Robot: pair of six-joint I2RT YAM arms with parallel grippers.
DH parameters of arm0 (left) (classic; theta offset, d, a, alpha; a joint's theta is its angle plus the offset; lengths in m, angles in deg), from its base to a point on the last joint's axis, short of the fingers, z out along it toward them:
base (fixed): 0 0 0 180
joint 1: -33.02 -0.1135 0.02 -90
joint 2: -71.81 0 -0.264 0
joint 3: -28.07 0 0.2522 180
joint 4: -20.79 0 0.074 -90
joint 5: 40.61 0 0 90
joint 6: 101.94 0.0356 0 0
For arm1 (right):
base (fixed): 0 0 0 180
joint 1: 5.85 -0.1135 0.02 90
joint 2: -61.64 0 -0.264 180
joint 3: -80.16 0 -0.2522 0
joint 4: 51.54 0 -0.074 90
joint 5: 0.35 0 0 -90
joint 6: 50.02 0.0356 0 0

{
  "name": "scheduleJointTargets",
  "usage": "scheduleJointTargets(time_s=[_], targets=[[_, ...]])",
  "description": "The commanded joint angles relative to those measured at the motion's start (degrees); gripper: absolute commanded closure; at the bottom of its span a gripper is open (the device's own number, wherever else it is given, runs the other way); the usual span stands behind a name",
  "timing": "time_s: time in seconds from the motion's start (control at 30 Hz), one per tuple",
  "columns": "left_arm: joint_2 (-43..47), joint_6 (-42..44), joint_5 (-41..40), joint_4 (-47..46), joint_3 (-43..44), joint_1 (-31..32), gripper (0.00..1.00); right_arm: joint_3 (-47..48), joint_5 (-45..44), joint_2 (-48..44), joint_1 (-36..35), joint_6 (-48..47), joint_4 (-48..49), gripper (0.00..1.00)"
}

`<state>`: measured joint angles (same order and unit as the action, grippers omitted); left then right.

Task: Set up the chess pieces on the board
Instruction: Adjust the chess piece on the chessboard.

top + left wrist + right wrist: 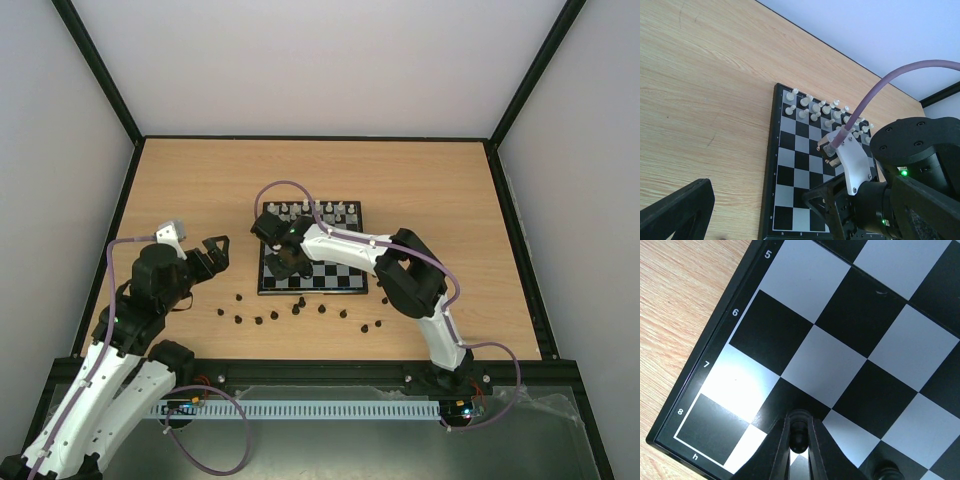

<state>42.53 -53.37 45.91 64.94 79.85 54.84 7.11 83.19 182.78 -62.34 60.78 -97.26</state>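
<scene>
The board [340, 276] lies mid-table, with white chess pieces [318, 212] lined along its far two rows; the left wrist view shows those white pieces [815, 107] too. Several black chess pieces [300, 310] are scattered on the wood in front of the board. My right gripper [288, 262] hangs over the board's near-left corner. In the right wrist view it [799, 440] is shut on a small black piece [799, 432] above a dark square beside the h file. My left gripper [213, 255] stands open and empty over bare wood left of the board.
Another black piece [888, 471] stands on the board just right of the held one. The right arm [910, 165] fills the lower right of the left wrist view. A black frame edges the wooden table [200, 190], with pale walls behind.
</scene>
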Motion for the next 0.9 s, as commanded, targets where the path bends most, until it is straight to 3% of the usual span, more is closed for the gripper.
scheduleJointTargets(time_s=[0.0, 0.43, 0.67, 0.87], targets=[[0.2, 0.1, -0.5, -0.2, 1.4, -0.4, 0.01, 1.8, 0.0, 0.5, -0.6, -0.3, -3.4, 0.90], [0.2, 0.1, -0.5, -0.4, 1.3, -0.4, 0.01, 1.6, 0.0, -0.3, -0.7, -0.2, -3.2, 0.86], [0.2, 0.2, -0.6, -0.3, 1.3, -0.4, 0.01, 1.2, -0.7, -2.1, -0.8, 0.3, -2.6, 0.73], [-0.2, 0.3, -0.2, -0.8, 1.2, -0.4, 0.01, -2.1, -5.6, -8.9, -0.5, 1.5, -2.2, 0.65]])
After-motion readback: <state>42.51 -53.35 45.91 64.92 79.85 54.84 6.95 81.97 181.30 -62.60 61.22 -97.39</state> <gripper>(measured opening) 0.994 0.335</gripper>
